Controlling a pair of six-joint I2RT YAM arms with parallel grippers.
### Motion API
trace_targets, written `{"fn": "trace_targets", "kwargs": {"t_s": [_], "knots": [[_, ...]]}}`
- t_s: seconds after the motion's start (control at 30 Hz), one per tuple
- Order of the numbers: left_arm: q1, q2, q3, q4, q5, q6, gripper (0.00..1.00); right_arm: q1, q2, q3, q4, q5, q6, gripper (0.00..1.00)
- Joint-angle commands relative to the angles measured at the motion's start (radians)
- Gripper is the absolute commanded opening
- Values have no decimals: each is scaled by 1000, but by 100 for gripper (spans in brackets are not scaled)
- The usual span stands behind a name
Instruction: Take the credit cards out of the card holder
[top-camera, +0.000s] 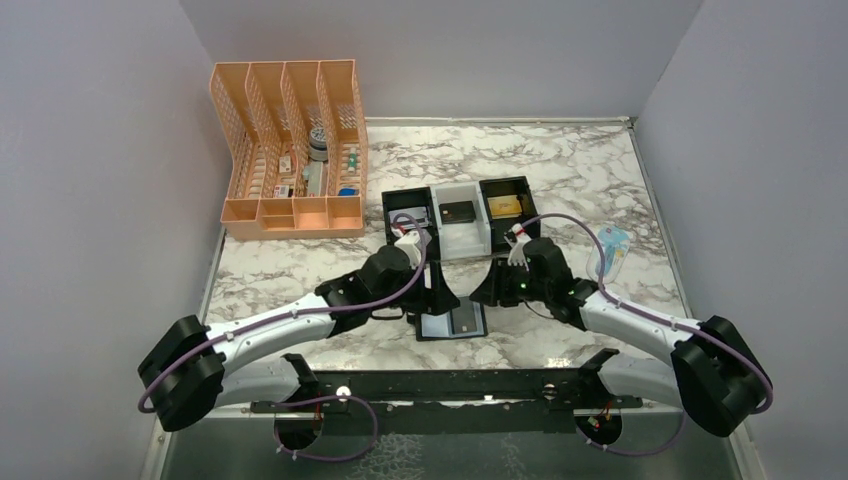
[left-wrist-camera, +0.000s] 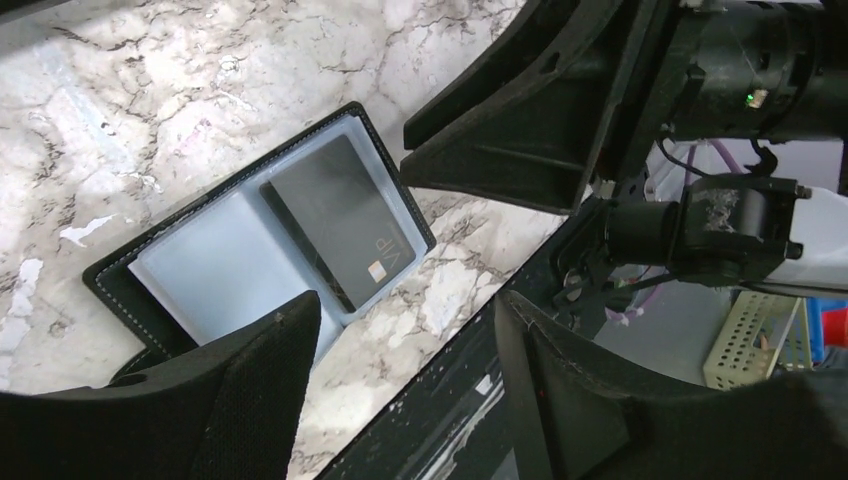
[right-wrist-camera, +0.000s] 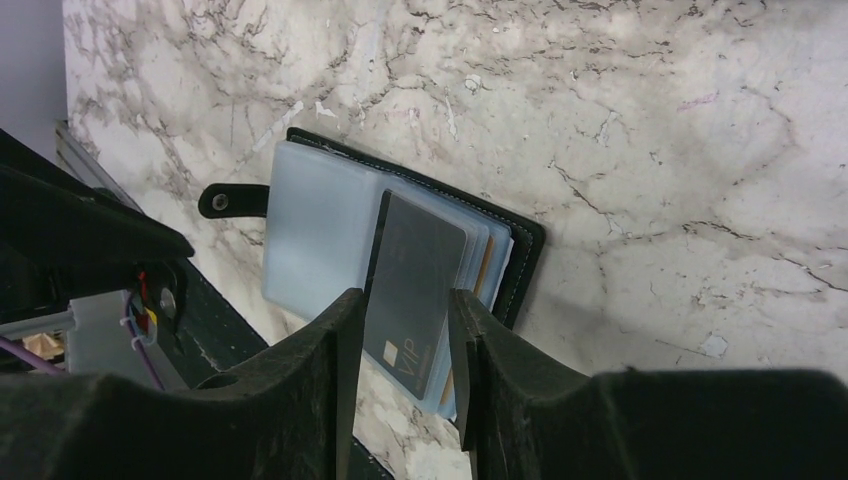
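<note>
My right hand (right-wrist-camera: 405, 300) sits low over the open card holder (right-wrist-camera: 320, 220). Its two fingers stand narrowly apart with the dark grey card (right-wrist-camera: 420, 250) running between them. I can't tell whether the pads are actually pinching its long edges. The card carries "VIP" lettering and a small gold square at the end nearest my fingers. It lies on the half of the holder away from the snap tab (right-wrist-camera: 232, 200), on top of a stack of pale sleeves. One thin tan edge shows beside it.

My left hand (left-wrist-camera: 405, 310) is spread wide and has hold of nothing. One finger hangs over the near corner of the holder, the other over the dark front rail.

The card holder lies flat on the marble counter (right-wrist-camera: 650, 150), blue-grey lining up, close to the near edge and between my two hands.

Farther back on the counter is a row of three square trays (top-camera: 458, 240): black, white, black. The middle one holds a dark flat rectangle and the right one a tan one. An orange mesh file rack (top-camera: 290, 150) stands at the back left. A clear plastic packet (top-camera: 612, 250) lies off to the right.
</note>
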Motion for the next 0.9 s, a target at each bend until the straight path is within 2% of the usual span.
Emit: {"fn": "trace_targets", "kwargs": {"t_s": [0.0,0.2,0.3,0.43,0.63,0.87], "knots": [[-36,49,-20,86,-103,-52,63,-4,-43,-19,20,-11,30,36],[-52,44,-110,180,-122,-117,54,-3,-97,-63,10,-42,59,30],[-53,63,-122,196,-124,-115,50,-2,-141,-92,24,5,83,25],[-53,112,-129,233,-122,-105,47,-3,-199,-142,116,18,116,23],[-53,168,-121,260,-140,-92,44,-2,-119,-92,86,-61,71,23],[-53,242,-92,283,-140,-75,37,-2,-32,-90,104,-106,53,22]]}}
